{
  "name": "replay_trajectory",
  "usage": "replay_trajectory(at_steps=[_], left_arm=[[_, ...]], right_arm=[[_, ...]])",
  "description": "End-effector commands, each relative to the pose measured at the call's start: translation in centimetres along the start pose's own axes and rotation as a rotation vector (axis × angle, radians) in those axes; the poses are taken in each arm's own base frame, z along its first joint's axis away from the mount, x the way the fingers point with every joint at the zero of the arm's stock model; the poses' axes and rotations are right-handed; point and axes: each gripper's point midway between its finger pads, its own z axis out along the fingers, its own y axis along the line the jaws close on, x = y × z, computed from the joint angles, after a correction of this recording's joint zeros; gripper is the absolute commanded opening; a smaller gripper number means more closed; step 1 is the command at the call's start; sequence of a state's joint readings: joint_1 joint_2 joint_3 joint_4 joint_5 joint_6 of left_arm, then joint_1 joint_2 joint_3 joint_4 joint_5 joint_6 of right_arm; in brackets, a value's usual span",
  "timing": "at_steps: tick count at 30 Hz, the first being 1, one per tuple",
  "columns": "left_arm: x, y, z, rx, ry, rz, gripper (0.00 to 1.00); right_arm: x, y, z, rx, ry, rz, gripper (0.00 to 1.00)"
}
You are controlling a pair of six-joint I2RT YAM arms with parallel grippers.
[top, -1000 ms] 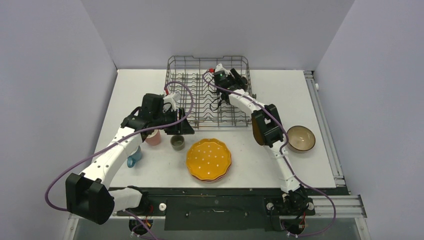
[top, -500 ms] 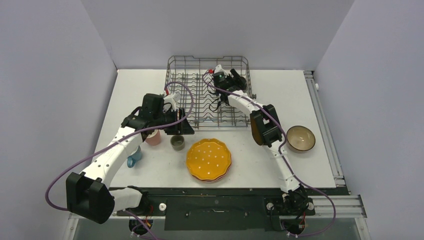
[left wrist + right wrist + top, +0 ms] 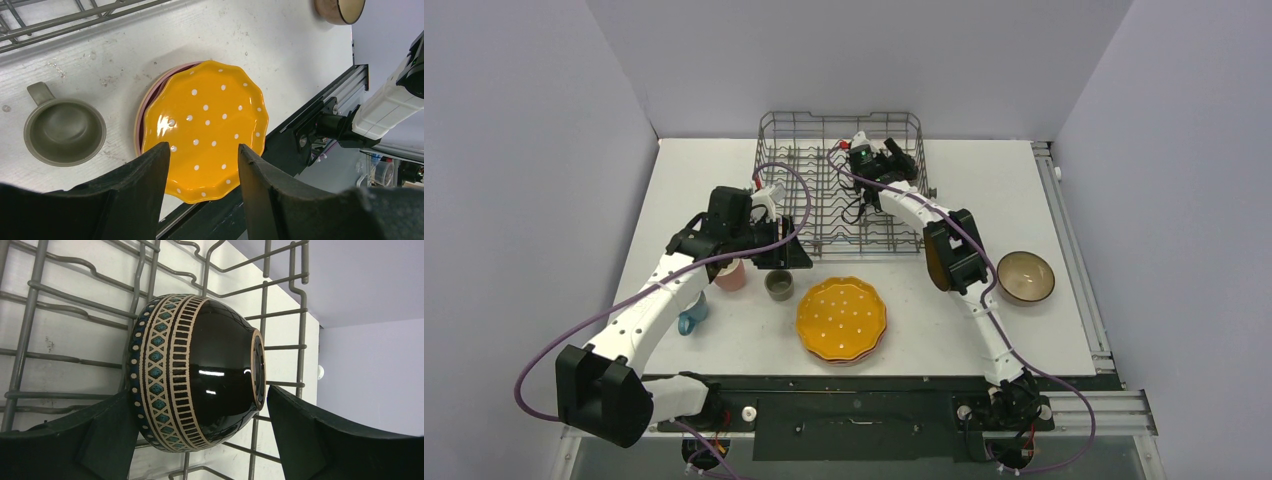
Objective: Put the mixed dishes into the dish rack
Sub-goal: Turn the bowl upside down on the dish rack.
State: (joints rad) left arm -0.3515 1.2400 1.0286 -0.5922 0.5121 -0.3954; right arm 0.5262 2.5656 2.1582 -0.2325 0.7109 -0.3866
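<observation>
Top external view, read left to right. A blue mug, a pink cup and a grey-green cup stand on the surface near the left arm.

- Left claw: hangs above the cups, just off the near-left corner of the dish rack. The left wrist view shows its fingers partly apart with nothing between them. The grey-green cup and the orange dotted plate, stacked on pink plates, lie below.
- Right claw: reaches into the far right part of the rack. The right wrist view shows the dark bowl lying on its side on the wires, between the fingers.
- Jaws: they stand wide. The right-hand finger shows a thin gap off the bowl's foot. You cannot tell whether the other finger touches the patterned rim.
- Terracotta bowl: sits alone on the surface at the right.

Step in hand, as I judge it, is letting go of the dark bowl.

- Back the claw straight out, away from the bowl.
- Don't sweep sideways. A brush on rim or foot could roll that round, glossy bowl off its wires.
- Keep the fingers off the upright wires as you leave.
- Hold the left arm where it is until the right is out.
</observation>
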Motion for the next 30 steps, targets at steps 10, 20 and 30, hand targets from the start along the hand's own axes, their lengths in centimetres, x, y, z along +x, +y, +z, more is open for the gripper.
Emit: replay_trajectory(at_steps=[10,20,30], left_arm=[[-1.6,-1.6,-1.4,0.037,-0.055,0.053,0.5],[-1.4,-2.1,-2.1,0.046,-0.06,0.053,0.52],[-1.4,-2.2,-2.6,0.032,-0.045,0.048,0.53]], right_arm=[[-2.9,-3.0,-3.8,-0.031,-0.048,0.052,0.85],[-3.2,-2.3,-5.1,-0.111,-0.052,0.078,0.86],[-3.3,-2.5,-6.2,-0.149,-0.04,0.109,0.87]])
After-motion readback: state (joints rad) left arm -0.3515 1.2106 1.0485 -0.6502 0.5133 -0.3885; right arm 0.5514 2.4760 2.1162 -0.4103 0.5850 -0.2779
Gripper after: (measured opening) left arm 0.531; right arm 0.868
